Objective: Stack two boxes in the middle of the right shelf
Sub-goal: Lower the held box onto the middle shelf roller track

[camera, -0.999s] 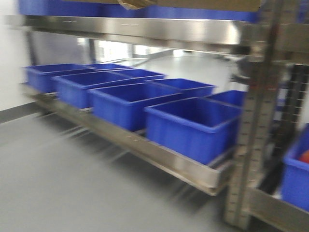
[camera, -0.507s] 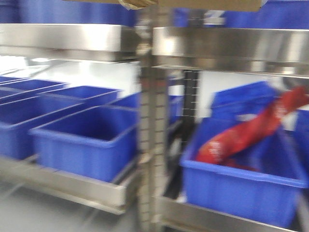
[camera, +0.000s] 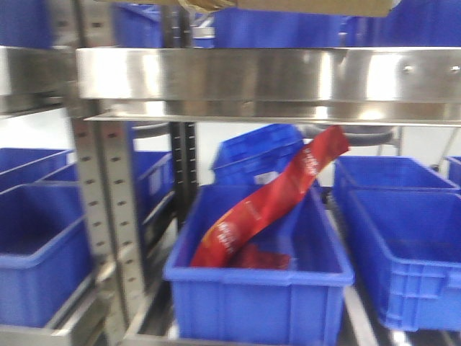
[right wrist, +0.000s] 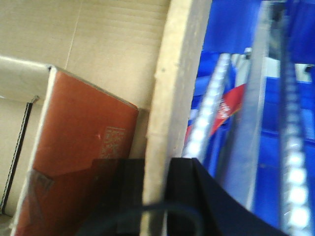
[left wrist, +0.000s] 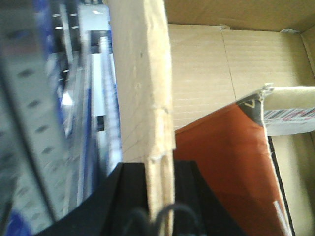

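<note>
A cardboard box is held up between my two grippers; only its underside point(camera: 310, 6) shows along the top edge of the front view. My left gripper point(left wrist: 160, 169) is shut on the box's left wall point(left wrist: 142, 88), one black finger on each side. My right gripper point(right wrist: 156, 164) is shut on the box's right wall point(right wrist: 177, 73) in the same way. An orange-red flat pack point(left wrist: 221, 167) lies inside the box and also shows in the right wrist view point(right wrist: 83, 137). I cannot tell a second box apart.
A steel shelf beam point(camera: 274, 72) runs across just below the held box. Under it, a blue bin point(camera: 252, 277) holds a long red bag point(camera: 274, 202). More blue bins stand right point(camera: 410, 245) and left point(camera: 36, 259). A perforated steel upright point(camera: 101, 187) stands at the left.
The front view has swept right along the shelving: the upright has shifted from right to left in view, and the bin with the red bag is now central. Both grippers still hold the box.
</note>
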`<state>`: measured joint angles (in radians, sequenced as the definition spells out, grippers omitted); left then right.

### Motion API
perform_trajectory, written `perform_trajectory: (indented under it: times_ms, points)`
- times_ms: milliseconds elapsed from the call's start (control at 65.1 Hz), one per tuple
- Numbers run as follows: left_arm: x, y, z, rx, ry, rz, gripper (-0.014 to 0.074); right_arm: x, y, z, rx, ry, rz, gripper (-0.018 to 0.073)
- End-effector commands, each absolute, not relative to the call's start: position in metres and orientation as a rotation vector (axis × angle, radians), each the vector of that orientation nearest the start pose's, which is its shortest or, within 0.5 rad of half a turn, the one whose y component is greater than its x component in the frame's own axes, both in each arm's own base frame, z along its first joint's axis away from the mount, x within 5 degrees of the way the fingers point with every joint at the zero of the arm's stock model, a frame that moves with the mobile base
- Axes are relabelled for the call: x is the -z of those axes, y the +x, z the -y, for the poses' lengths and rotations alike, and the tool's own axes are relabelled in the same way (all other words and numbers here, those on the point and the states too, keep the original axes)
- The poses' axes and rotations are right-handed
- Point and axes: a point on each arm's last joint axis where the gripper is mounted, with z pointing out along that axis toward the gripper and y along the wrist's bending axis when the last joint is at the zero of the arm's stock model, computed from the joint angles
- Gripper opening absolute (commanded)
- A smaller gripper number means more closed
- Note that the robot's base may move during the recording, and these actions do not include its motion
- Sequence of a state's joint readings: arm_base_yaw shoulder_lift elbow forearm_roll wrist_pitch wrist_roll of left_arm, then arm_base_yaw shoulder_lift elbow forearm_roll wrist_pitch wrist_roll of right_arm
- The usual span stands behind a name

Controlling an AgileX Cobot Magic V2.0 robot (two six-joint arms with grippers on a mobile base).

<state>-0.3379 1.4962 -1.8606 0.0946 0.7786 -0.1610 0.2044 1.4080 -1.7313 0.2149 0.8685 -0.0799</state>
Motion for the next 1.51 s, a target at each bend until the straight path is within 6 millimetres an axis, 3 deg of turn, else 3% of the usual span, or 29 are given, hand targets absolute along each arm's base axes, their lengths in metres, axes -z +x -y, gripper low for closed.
perform_trajectory:
  times_ms: [0, 1491]
  points:
    - [-0.5202, 0.2997, 0.098, 0.238, 0.18, -1.801, -0.0111, -0.4994, 0.2822, -0.0712, -0.314, -0.243, -1.948, -0.0151]
    - [-0.5202, 0.2997, 0.098, 0.238, 0.18, -1.801, -0.0111, -0.4995, 0.2822, -0.0712, -0.314, -0.243, -1.947, -0.0151]
